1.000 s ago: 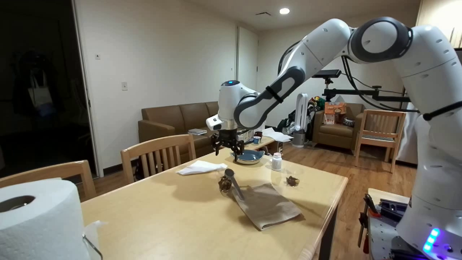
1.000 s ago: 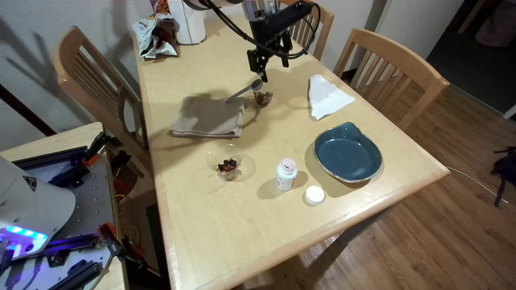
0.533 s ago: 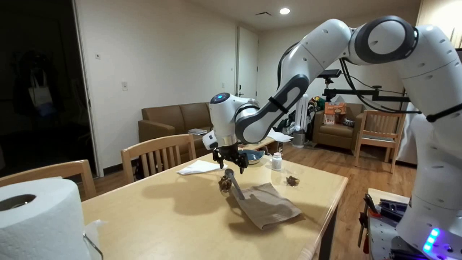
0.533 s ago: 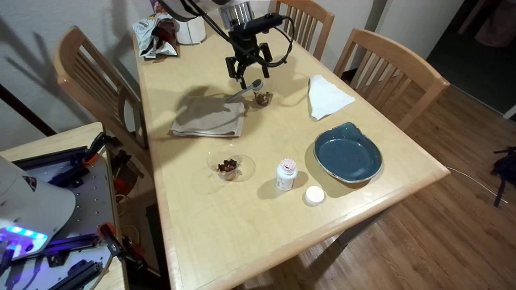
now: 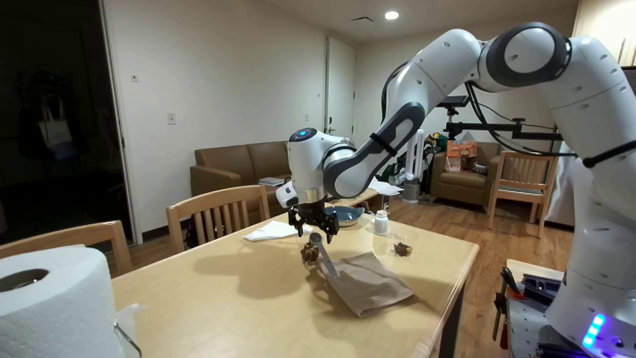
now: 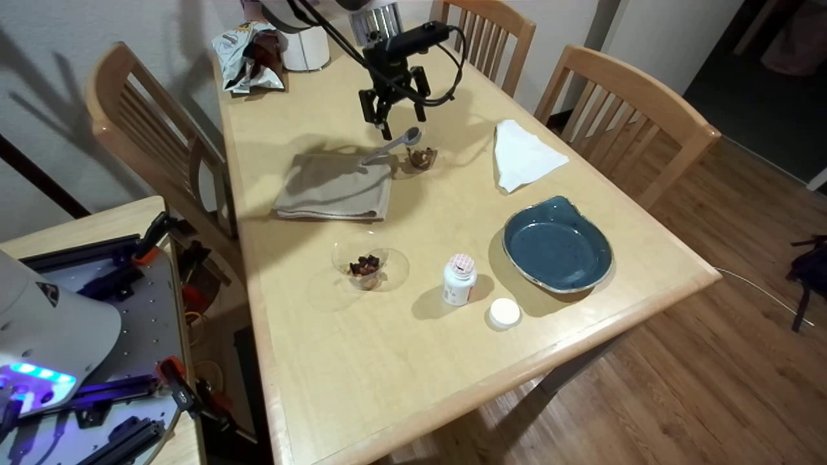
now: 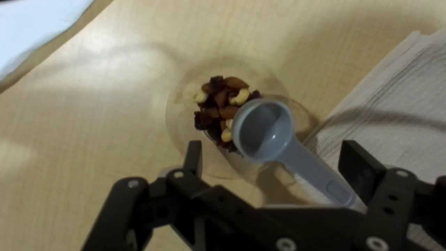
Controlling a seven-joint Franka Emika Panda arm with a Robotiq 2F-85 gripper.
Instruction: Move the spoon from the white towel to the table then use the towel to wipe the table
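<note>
a black two-fingered robot end effector (image 7: 271,153) hangs above a light-tan wooden table (image 6: 362,361), its fingers (image 7: 364,170) spread wide and grasping nothing. beneath it, and between those fingers as the wrist view shows it, lies a small blue-grey plastic spoon (image 7: 296,155) with a deep round scoop. its long axis runs aslant to the line joining the fingertips: scoop near the middle of the wrist view, handle sloping down toward the finger on that picture's right. the grasp would likely call for a descent and some turn, so that the fingers meet across the handle.

the spoon is tilted, its handle end on the edge of a folded greyish-white cloth towel (image 6: 333,187), its scoop raised over a clear round cup (image 7: 184,118) holding a brown nut-and-fruit mix (image 7: 221,108). whether scoop touches rim is hard to tell; a low approach might tip the cup.

farther out are a white paper sheet (image 6: 526,155), a white plastic bottle (image 6: 459,284) and a glossy blue dish (image 6: 559,255).
</note>
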